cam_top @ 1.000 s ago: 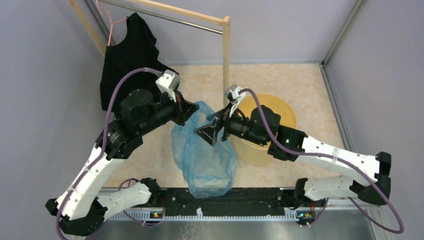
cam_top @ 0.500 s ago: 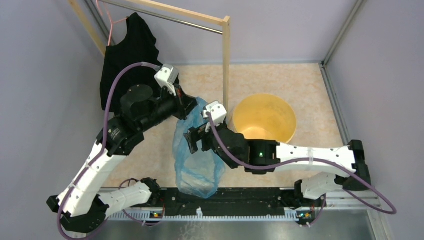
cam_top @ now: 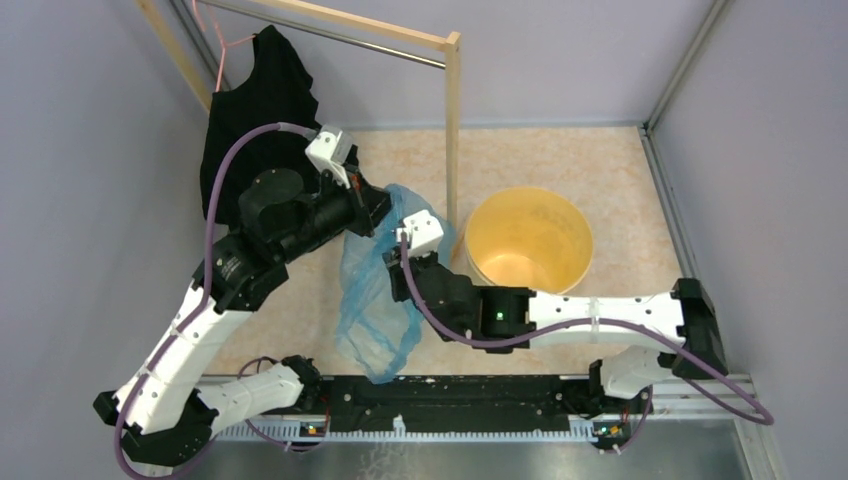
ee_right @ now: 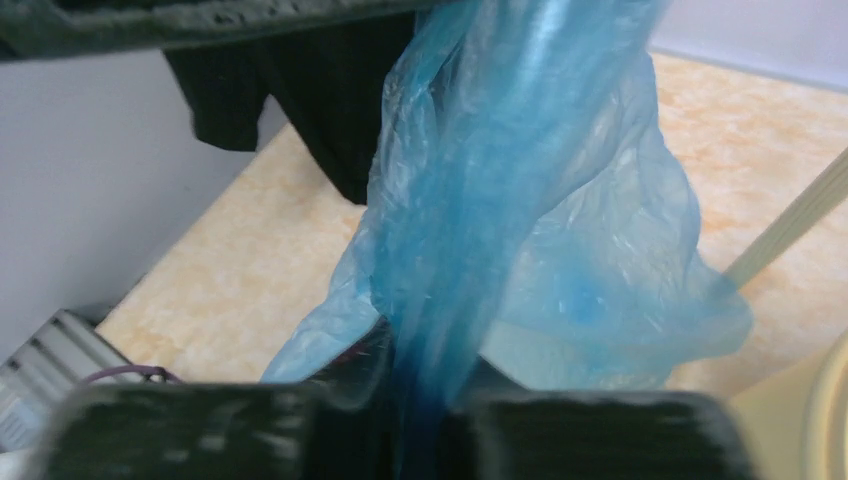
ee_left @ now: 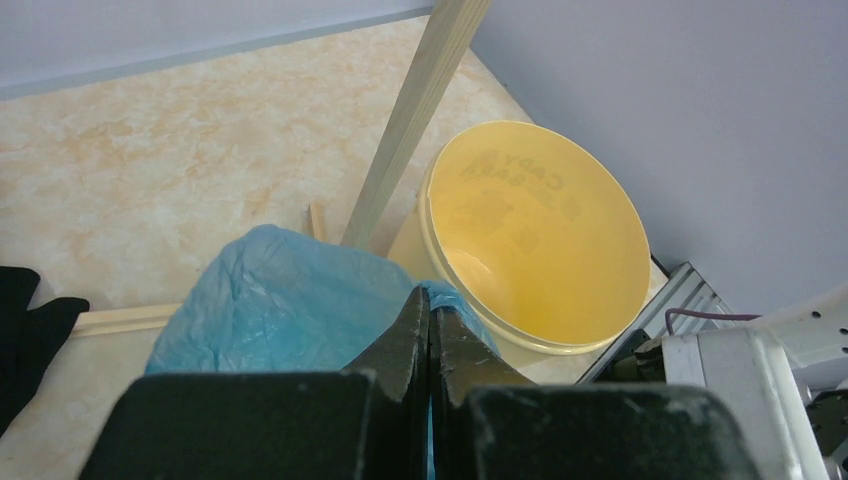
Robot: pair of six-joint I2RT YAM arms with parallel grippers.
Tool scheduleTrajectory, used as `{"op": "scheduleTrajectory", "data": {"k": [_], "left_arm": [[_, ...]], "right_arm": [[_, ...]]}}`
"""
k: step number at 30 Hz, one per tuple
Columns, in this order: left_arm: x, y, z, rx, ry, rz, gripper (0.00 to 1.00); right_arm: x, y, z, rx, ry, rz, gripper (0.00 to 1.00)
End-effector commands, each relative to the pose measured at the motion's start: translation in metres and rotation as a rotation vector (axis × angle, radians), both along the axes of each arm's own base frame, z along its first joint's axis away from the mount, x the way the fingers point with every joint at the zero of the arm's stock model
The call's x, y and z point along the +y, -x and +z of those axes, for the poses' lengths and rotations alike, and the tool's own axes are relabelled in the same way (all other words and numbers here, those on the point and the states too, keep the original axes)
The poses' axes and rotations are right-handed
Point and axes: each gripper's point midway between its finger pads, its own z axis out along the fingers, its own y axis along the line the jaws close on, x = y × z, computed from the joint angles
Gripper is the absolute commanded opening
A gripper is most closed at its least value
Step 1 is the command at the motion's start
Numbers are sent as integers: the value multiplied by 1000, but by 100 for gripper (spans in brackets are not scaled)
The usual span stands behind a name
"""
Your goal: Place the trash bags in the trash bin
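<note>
Top view: left gripper (cam_top: 378, 212) is up high beside the wooden rack post (cam_top: 452, 130), clenched on the top edge of the blue trash bag (cam_top: 368, 310). The bag hangs down from it, loose and crumpled, toward the near table edge. Right gripper (cam_top: 393, 268) reaches across from the right and sits against the bag's upper part, just below the left gripper; its jaws are hard to read from here. Trash bin (cam_top: 520, 235) stands upright on the beige marbled tabletop (cam_top: 600, 170), right of the post, open and with nothing inside. The bag is outside it, to its left. A black garment (cam_top: 250, 110) hangs on a pink hanger (cam_top: 225, 42) at the far left.

Left wrist: left gripper (ee_left: 430, 322) has its fingers pressed together with blue trash bag (ee_left: 290, 305) film pinched between. Trash bin (ee_left: 535, 235) sits beyond, just right of the wooden rack post (ee_left: 415, 110).

Right wrist: the blue trash bag (ee_right: 520, 200) bunches into a narrow strand that runs down into the right gripper (ee_right: 420, 390), whose blurred fingers are clamped on it. Black garment (ee_right: 300, 90) shows behind, and a sliver of the trash bin's rim (ee_right: 832, 420) at the lower right.
</note>
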Motion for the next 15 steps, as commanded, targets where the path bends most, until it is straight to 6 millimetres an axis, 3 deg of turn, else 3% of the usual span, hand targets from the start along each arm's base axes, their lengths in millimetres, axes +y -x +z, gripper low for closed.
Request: {"op": "scheduleTrajectory", "data": {"k": [1,4,7,11,13,15], "left_arm": [[4,3,13,-46,29,1,0],[7,7,12,-50,25,-3,9],[12,14,19,-61,28,-8,27],[29,28,42,-117,42,4,79],[36,39,57,-161,58,-7,92],[43,51,73,-210,74,-23,98]], "right_arm": [[-5,16,52,-40,-209,165,0],[-5,23,63,-6,-306,301,0],[-15,17,70,40,-395,363,0],[-28,12,79,51,-428,417,0],[-36,11,88,46,-444,439,0],[-46,8,101,46,-461,458,0]]}}
